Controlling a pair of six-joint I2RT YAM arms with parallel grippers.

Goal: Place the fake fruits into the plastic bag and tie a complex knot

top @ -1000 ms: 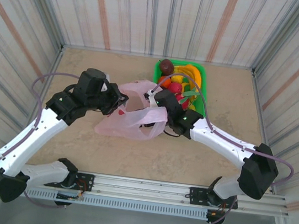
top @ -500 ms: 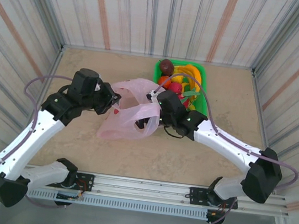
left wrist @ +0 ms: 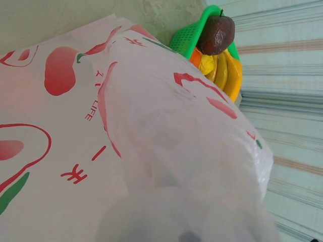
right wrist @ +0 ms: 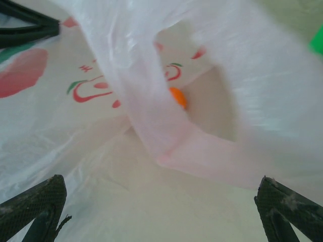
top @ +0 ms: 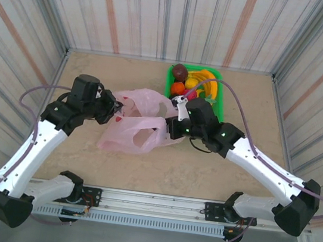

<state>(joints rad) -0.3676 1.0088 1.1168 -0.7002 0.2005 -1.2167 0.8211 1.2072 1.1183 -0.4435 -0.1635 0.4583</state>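
1. Striped walls close in a pale tabletop [top: 96, 70]. The plastic bag [top: 139, 131] lies crumpled between the two hands, its mouth slack.
2. The left hand [top: 113, 107] meets the bag's edge, seemingly to hold the mouth up. Film drapes over its fingers in the wrist view, but they are closed.
3. The right hand [right wrist: 160, 179] has its fingers [right wrist: 38, 201] wide apart with a handle loop [right wrist: 146, 116] just ahead of them, and is drawing back from the bag.
4. A green basket [top: 168, 80] just beyond the right hand holds the fake fruits [top: 198, 84]: bananas [top: 208, 82], an orange [top: 177, 88] and a dark round one [top: 180, 72].
5. An orange spot [right wrist: 177, 97] shows through the film; whether it is inside the bag is unclear.
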